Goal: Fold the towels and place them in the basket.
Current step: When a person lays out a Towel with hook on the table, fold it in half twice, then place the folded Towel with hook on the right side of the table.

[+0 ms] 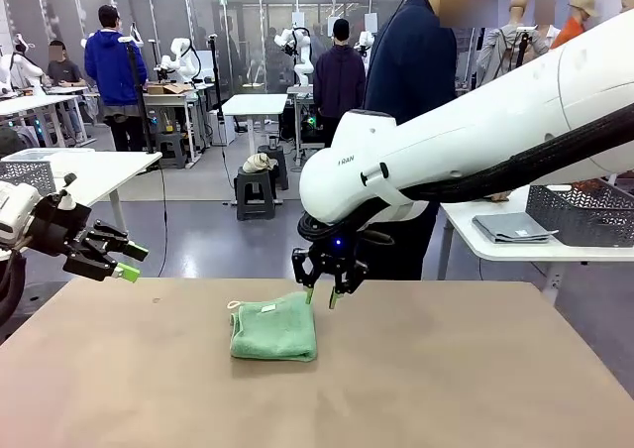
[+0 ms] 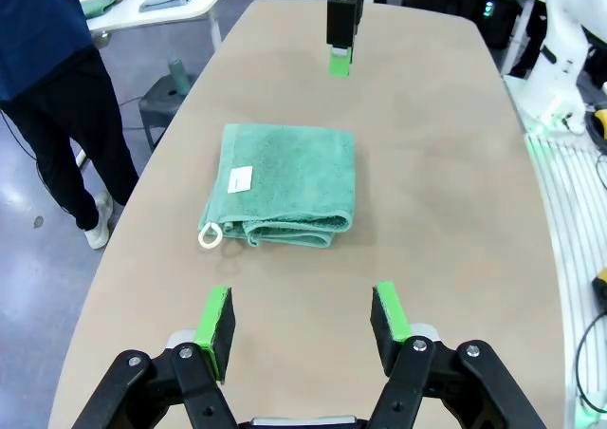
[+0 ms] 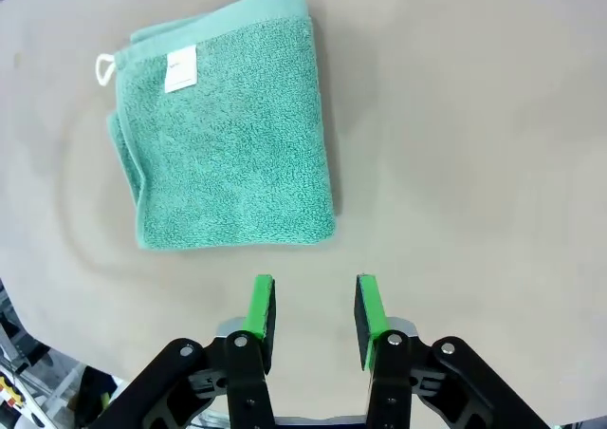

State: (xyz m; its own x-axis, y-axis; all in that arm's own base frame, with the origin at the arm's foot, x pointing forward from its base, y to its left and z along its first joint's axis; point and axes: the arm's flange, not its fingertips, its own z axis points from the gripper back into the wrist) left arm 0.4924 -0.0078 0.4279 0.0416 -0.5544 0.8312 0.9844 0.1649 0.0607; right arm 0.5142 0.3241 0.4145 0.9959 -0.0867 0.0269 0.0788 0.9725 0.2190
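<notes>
Folded mint green towel [image 1: 273, 331] lay flat on the table [image 1: 446, 369], its white loop and label showing. The right gripper [image 1: 322, 296] hung well above the table, off to the side of the towel, jaws partly apart and empty, clear of the cloth. The left gripper [image 2: 303, 306], jaws wide apart and empty, was well apart from the towel, which lay straight ahead of its fingers, between the two grippers.
</notes>
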